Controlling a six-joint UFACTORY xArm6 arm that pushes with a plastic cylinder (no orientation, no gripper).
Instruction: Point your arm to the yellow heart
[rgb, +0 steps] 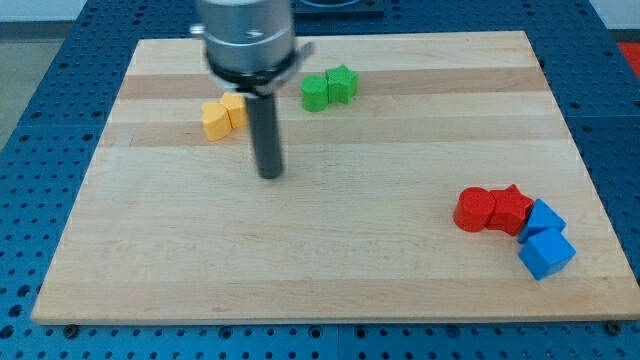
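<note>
Yellow heart (234, 108) in the upper left of the frame, touching a second yellow block (213, 120) on its upper right — which of the two is truly the heart hard to settle, shapes being small and partly masked by the rod. My tip (270, 174) down on the wooden board (330, 270), just below and right of the yellow pair, not touching. No jaws at all here: a bare rod, holding nothing. Likely light, rigid, smooth-sided, quick to slide or spin at a nudge — best approached at the flat right edge, gently. Green pair (328, 88) near the top centre; red blocks (492, 210) and blue blocks (545, 240) clustered at lower right. Arm body cut off at the top edge.
</note>
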